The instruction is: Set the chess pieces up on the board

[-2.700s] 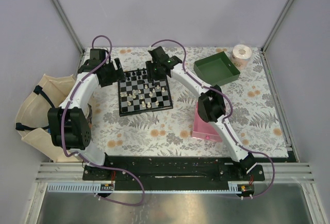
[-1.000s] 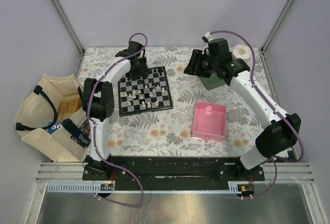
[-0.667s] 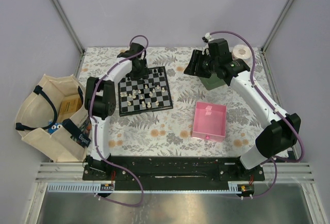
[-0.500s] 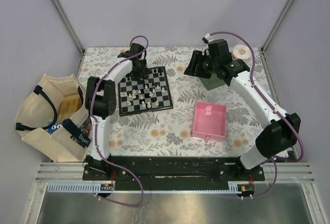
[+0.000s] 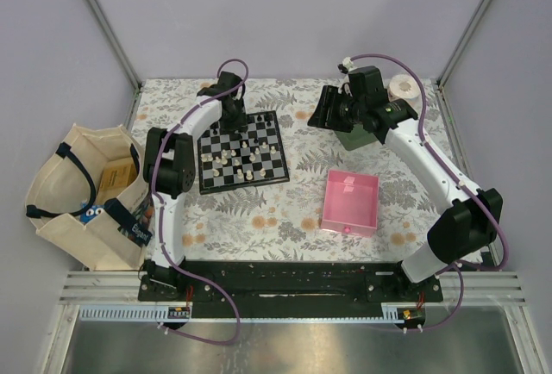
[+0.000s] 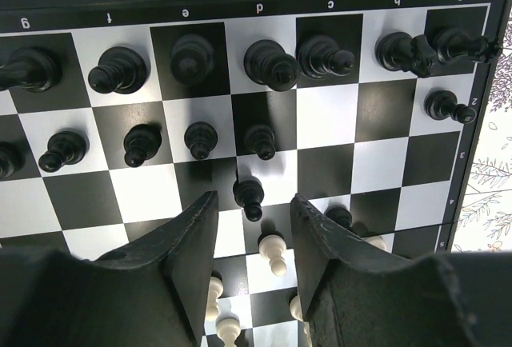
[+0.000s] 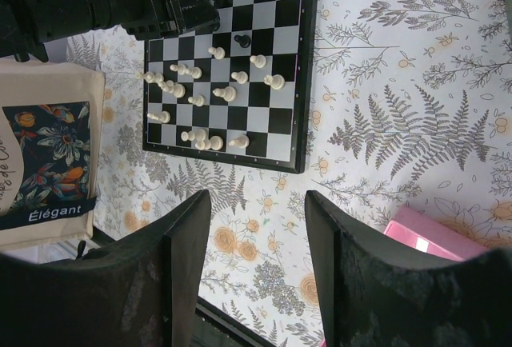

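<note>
The board (image 5: 244, 186) lies left of the table's centre. Black chess pieces (image 6: 272, 63) fill its far rows and cream-white ones (image 5: 233, 163) are scattered over the near half. My left gripper (image 5: 233, 121) hangs over the board's far side, pointing down. In the left wrist view its fingers (image 6: 192, 259) stand on either side of a lone black pawn (image 6: 250, 195), with a slim gap on each side. A white pawn (image 6: 274, 251) stands just in front of it. My right gripper (image 5: 326, 109) hovers high to the right of the board, open and empty (image 7: 258, 199), looking down on the board (image 7: 276, 119).
A pink tray (image 5: 350, 202) lies right of centre. A green tray (image 5: 355, 140) is mostly hidden under the right arm. A paper roll (image 5: 402, 88) stands at the far right corner. A cloth tote bag (image 5: 73, 189) sits off the table's left edge.
The left jaws have narrowed around the lone black pawn while both arms stayed almost still. Earlier, the right arm left the board for the far right.
</note>
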Controlling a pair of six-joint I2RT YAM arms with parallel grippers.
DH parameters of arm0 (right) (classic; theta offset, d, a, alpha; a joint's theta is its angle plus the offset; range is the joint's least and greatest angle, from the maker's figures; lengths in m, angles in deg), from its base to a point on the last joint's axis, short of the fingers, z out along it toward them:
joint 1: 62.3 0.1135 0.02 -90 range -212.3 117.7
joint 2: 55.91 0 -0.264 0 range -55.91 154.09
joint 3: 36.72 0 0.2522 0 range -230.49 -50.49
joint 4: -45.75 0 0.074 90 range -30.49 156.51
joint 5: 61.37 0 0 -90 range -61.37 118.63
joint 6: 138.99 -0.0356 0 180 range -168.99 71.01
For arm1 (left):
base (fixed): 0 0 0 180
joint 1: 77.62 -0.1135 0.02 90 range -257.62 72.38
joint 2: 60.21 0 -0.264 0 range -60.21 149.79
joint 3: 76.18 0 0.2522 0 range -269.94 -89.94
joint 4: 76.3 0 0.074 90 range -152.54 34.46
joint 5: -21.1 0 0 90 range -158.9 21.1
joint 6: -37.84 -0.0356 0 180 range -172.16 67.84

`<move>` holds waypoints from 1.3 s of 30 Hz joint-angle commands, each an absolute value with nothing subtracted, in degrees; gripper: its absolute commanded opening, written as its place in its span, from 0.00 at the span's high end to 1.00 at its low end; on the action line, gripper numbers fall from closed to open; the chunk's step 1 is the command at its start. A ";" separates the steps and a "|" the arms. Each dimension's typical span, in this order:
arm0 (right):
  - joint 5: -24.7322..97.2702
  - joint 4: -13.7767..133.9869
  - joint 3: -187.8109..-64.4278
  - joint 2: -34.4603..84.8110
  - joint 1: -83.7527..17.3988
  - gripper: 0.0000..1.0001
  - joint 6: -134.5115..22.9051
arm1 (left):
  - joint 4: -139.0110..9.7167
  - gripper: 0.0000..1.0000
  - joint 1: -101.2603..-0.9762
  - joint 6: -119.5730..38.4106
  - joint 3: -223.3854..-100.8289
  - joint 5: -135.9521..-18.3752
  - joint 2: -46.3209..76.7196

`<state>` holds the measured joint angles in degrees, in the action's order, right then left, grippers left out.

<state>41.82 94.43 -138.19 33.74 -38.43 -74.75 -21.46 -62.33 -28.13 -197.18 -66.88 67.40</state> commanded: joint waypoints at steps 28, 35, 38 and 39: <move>44.80 92.91 -138.46 34.89 -38.84 0.41 -74.83 | -22.11 0.60 -62.24 -27.99 -197.34 -65.91 68.12; 44.98 93.00 -138.55 34.97 -38.84 0.41 -74.83 | -22.11 0.65 -62.24 -28.08 -197.78 -66.09 68.29; 45.06 93.00 -138.46 34.97 -38.84 0.41 -74.83 | -22.11 0.68 -62.24 -28.08 -197.78 -66.09 68.20; 45.06 93.00 -138.38 35.06 -38.84 0.41 -74.83 | -22.11 0.70 -62.24 -28.17 -197.78 -66.09 68.20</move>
<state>43.37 94.45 -138.19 35.01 -38.47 -74.77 -21.49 -62.33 -28.15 -197.16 -66.88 68.43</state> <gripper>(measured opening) 0.593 0.325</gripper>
